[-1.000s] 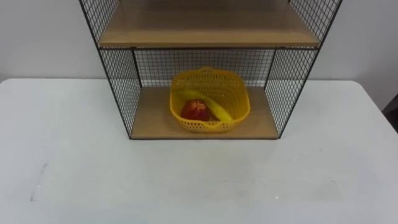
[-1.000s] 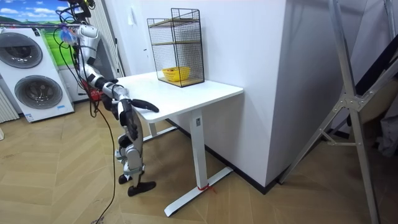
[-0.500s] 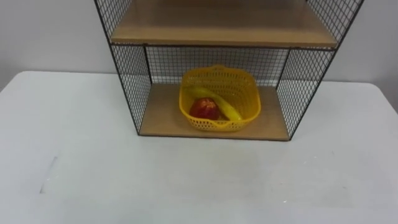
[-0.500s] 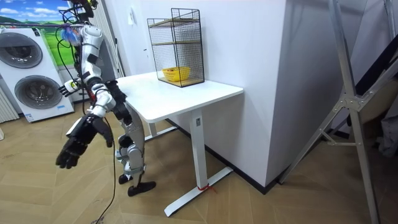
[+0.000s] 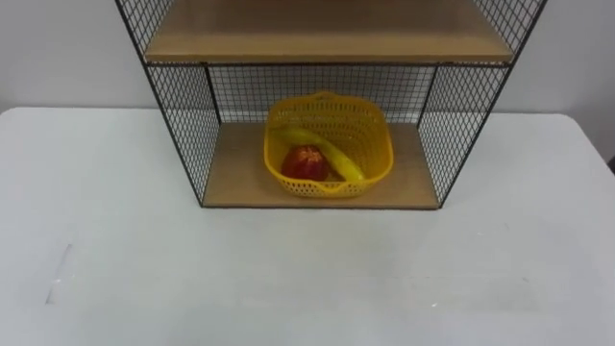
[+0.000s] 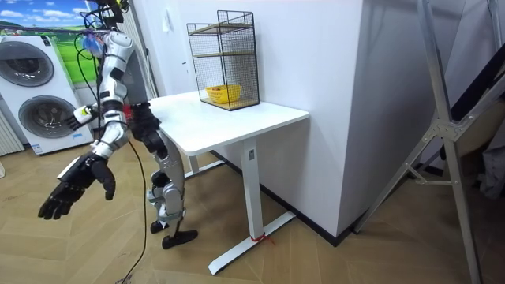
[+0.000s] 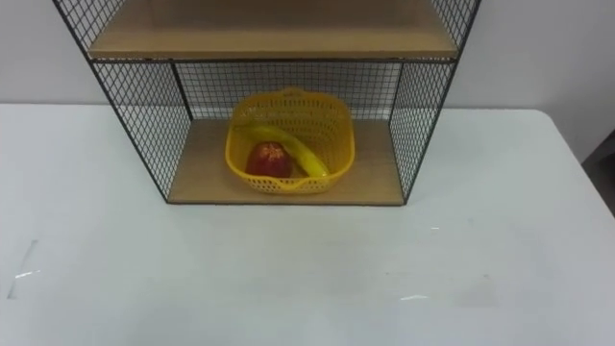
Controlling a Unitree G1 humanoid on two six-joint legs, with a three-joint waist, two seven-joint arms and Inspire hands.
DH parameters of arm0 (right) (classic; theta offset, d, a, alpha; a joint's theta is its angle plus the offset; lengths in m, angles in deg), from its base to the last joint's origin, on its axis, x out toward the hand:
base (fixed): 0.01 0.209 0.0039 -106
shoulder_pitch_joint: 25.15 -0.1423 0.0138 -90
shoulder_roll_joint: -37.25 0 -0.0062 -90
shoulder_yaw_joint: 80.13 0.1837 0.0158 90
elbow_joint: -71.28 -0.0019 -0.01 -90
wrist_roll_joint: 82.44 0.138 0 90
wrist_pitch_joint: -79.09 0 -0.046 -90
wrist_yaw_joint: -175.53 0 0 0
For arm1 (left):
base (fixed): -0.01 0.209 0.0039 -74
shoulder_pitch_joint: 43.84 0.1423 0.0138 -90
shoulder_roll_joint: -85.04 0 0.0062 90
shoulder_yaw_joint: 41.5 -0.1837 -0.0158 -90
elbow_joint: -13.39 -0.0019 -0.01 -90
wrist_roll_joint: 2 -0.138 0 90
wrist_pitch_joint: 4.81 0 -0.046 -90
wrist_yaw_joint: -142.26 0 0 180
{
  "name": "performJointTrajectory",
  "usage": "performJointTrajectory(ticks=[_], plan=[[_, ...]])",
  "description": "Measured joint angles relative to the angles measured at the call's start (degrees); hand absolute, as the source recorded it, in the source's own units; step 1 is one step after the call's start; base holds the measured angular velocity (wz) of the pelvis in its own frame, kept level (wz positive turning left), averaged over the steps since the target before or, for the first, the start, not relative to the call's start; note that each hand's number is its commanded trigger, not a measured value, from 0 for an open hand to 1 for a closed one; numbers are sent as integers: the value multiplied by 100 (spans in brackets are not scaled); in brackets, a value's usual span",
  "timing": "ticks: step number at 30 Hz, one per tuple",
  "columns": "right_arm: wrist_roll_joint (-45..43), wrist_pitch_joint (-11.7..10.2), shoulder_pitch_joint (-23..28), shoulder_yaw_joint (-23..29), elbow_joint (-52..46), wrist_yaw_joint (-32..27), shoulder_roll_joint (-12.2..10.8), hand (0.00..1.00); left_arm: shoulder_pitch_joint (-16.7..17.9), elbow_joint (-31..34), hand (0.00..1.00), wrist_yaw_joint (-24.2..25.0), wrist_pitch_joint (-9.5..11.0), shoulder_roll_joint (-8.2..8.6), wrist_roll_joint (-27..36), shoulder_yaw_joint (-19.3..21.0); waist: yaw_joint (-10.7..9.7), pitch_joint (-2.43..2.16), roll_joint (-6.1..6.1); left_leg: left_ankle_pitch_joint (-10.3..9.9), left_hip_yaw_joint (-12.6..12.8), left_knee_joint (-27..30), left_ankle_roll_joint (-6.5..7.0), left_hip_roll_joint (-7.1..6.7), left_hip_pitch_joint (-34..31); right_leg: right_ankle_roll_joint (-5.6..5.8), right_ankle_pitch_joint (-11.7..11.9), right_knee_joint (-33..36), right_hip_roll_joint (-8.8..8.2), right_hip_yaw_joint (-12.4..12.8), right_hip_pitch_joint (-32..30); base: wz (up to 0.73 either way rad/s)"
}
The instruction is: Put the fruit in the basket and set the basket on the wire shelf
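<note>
basket [image 5: 327,185] on bottom board of wire shelf [image 5: 183,115], centred, apart from both mesh sides, front rim near the board edge — banana [image 5: 332,157] and red apple [image 5: 304,161] inside | white table [image 5: 288,279] spreads wide before the shelf | right hand [image 6: 75,183] away from the table, fingers loose, holding nothing | left hand [image 6: 80,116] — too small to tell

Before me the wire shelf [image 5: 188,125] is thin black metal mesh, matt, with smooth boards of pale wood. The basket [image 5: 373,144] is perforated yellow plastic, slightly glossy. The apple [image 5: 306,161] has shiny red skin, the banana [image 5: 341,163] a duller peel. The surface [image 5: 307,279] looks white, smooth and matt.
</note>
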Motion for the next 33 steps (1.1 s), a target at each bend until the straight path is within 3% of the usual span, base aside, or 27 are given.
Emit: performJointTrajectory(ticks=[2,3,5,8,14,20,23,24,30,33], plan=[[-229,83,-289,-413,588,317,-167,0,-30,-313,0,414,-117,416,-43,-143,-8,-1,-10,-9,122,-15,-15,67,62,-19,91,-120,71,94,111,-23],[-335,112,-370,-523,703,401,-235,0,-45,-389,0,519,-174,521,-46,-229,-11,0,-8,-31,136,-14,-47,79,86,-26,109,-146,82,96,144,-16],[-707,419,-702,-839,1078,737,-447,0,-202,-844,0,1047,-529,829,-231,-555,-87,1,-5,-49,137,-24,-43,90,199,-19,140,-235,113,128,284,-5],[-1546,824,-1097,-1171,1334,1218,-599,0,-422,-1224,0,1755,-832,1090,-953,-801,-114,2,-9,-49,122,-29,-35,78,294,9,173,-309,117,141,412,0],[-3657,1426,-1593,-2163,1384,1889,-608,0,-571,-1373,0,2748,-1477,1205,-2726,-1559,-67,1,-37,-30,115,-61,0,73,415,31,242,-415,105,84,565,3],[-5089,1847,-1952,-2809,1374,2236,-731,0,-892,-1327,0,3173,-1975,1306,-4116,-2211,-39,36,-36,5,150,-146,35,86,575,29,298,-528,156,157,683,-3],[-5456,2030,-2013,-3342,1337,2322,-778,0,-1069,-1229,0,3224,-2141,1315,-4671,-2721,-64,47,-34,18,122,-175,32,79,637,28,301,-564,160,153,754,-1],[-5629,2074,-2019,-3513,1322,2323,-802,0,-1153,-1179,0,3224,-2176,1318,-4884,-2890,-61,78,-36,18,117,-180,32,80,670,27,305,-594,163,153,799,5],[-6145,2305,-2230,-3818,1079,2447,-928,0,-1389,-906,0,3221,-2375,1369,-5554,-3183,-63,150,-107,26,126,-186,28,81,649,22,308,-599,175,159,766,0],[-6484,2339,-2287,-3997,979,2498,-939,0,-1470,-858,0,3221,-2453,1347,-5619,-3438,-62,156,-117,26,135,-185,29,81,621,22,314,-599,189,167,729,-1]])
